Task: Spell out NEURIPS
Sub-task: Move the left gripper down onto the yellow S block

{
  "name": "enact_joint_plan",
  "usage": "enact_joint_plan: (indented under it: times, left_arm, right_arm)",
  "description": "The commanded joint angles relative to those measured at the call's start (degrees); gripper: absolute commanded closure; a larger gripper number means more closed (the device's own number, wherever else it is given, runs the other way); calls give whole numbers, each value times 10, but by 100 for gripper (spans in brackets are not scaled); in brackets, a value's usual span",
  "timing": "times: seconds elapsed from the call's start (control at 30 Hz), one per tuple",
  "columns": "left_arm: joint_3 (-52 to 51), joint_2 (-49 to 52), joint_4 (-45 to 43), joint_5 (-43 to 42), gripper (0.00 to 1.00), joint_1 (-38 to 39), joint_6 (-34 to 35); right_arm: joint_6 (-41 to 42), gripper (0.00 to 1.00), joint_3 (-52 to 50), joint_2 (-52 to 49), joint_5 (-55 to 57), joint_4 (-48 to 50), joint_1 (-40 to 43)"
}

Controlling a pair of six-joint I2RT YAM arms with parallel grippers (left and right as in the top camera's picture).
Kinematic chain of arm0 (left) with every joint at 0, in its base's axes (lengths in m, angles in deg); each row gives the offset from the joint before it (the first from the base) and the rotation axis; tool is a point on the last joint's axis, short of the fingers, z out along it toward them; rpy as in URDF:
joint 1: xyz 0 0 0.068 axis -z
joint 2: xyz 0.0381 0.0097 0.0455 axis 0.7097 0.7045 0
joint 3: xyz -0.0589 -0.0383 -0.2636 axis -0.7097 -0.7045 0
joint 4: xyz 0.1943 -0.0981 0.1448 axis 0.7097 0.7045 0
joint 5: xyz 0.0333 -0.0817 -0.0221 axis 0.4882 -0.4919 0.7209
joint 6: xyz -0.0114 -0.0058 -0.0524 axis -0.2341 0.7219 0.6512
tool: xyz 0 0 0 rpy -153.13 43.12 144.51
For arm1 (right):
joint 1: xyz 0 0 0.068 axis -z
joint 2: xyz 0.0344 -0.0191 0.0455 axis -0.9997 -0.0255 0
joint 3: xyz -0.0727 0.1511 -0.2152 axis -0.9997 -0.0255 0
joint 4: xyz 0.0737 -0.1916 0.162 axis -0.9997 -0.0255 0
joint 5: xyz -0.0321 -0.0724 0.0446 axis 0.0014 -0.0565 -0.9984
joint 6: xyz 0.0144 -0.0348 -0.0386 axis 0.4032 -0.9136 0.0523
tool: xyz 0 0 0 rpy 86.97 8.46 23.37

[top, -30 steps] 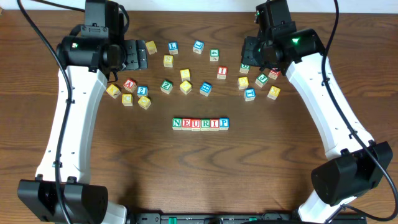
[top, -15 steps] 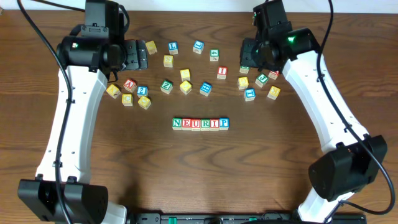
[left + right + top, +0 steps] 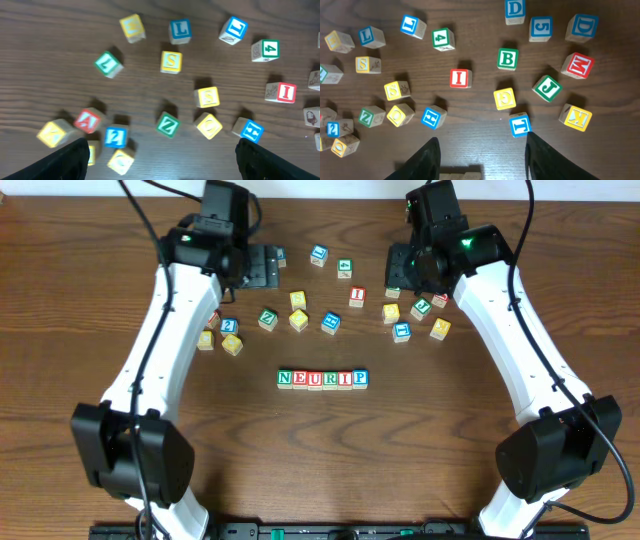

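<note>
The wooden table (image 3: 320, 460) spreads under both my arms; my left gripper (image 3: 162, 145) hangs above the loose cubes at the far left, fingers spread wide with nothing between them; my right gripper (image 3: 483, 142) hangs above the far-right scatter, about half open and empty; the NEURIP row (image 3: 322, 379), six cubes touching side by side, lies at the table's middle, well apart from both grippers; the yellow S cube (image 3: 171, 61) sits loose under my left gripper, just beside the blue L cube (image 3: 179, 30).
</note>
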Motion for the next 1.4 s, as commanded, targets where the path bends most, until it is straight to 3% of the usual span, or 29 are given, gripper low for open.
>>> enact_joint_plan:
  times: [0.0,0.27,0.43,1.07,1.13,1.27,1.37]
  left_arm:
    - [24,44,-5,1,8,14,42]
    - [84,151,-25,2,8,54,72]
    - [84,186,-60,2,18,68,110]
    - [83,269,-96,52,25,82,107]
    - [77,270,-97,52,30,84,107]
    - [77,270,-98,52,48,86,107]
    - [77,270,-98,52,51,86,107]
  right_arm:
    - [-8,50,11,-5,13,-8,15]
    - [-8,49,11,-5,13,-41,43]
    - [-9,49,11,-5,13,-61,45]
    - [-19,47,10,-5,14,-80,44]
    - [-19,47,10,-5,14,-80,44]
    - [-19,46,10,-5,16,-80,44]
    - [-19,46,10,-5,18,-80,44]
